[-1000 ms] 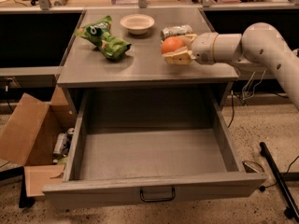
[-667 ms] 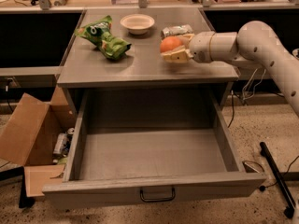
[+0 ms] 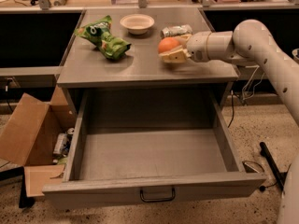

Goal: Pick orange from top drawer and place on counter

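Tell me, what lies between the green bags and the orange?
Only bare counter, in the camera view; the white bowl sits farther back. The gripper is opening at the orange beside the can.

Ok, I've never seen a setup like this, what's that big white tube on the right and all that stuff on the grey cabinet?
That white tube is a robot's arm. The two-finger gripper at its tip is opening at a small bright-orange ball, an orange, over the right side of the flat grey wooden counter. The single camera looks down at the cabinet's front. Also on the counter: crinkled green snack bags, a small white bowl and a silvery can on its side. Below, the wide grey top drawer is pulled open. A brown cardboard box sits on the floor beside it.
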